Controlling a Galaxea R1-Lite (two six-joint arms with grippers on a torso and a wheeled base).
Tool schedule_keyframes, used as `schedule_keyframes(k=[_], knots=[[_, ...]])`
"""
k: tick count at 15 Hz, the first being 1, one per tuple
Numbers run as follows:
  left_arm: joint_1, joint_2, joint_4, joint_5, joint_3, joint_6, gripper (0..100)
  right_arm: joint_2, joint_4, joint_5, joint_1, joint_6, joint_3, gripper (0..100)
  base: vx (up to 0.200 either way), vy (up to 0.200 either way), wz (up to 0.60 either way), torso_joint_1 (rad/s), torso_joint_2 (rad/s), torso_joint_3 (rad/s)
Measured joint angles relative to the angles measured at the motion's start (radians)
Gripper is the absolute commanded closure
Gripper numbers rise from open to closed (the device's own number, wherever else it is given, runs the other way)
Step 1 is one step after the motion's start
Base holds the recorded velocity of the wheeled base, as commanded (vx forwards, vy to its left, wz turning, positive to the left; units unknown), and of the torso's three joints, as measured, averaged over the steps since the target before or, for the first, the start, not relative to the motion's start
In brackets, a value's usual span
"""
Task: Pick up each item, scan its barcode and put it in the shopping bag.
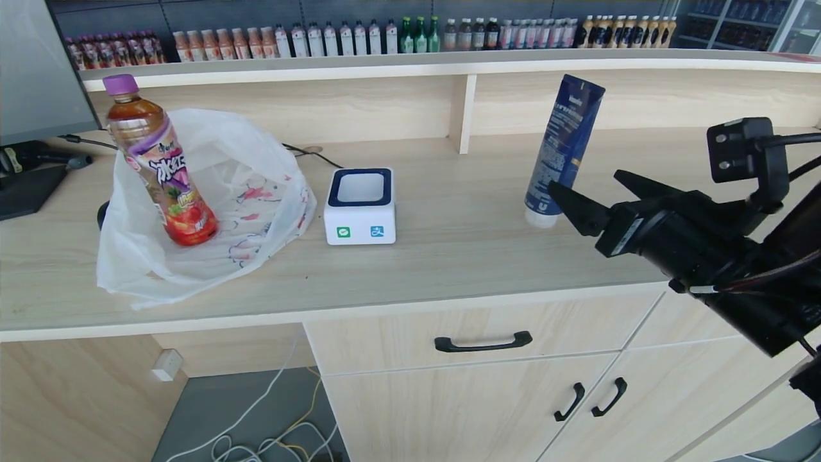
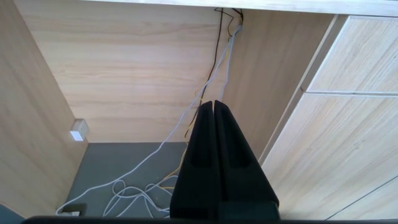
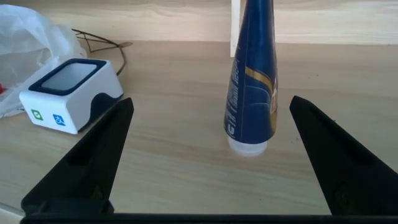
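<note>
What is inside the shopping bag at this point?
One drink bottle with a purple cap stands slightly tilted in the open shopping bag. The bag's crumpled folds would hide anything lying low behind the bottle.

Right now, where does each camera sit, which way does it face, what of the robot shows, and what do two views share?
Head view: on the head, facing forward and down at the counter, bag, bottle, scanner and tube; right gripper shows, open.
Left wrist view: below the counter, facing a wood panel and cables; left gripper shows, shut.
Right wrist view: low over the counter, facing the tube between its fingers.
Shared by head and right wrist views: tube, scanner, bag.
</note>
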Motion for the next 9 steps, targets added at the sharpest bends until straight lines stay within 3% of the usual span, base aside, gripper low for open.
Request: schedule_keyframes(k=[5,9], knots=[[0.000,0.000,0.000,0.000,0.000,0.000,100,0.033,0.198,0.011,-0.033,-0.001,-0.180,0,0.000,0.000,0.00,0.000,0.00,0.000],[0.000,0.000,0.000,0.000,0.000,0.000,100,0.103,0.211,0.044,-0.080,-0.003,-0.280,0,0.000,0.000,0.00,0.000,0.00,0.000]])
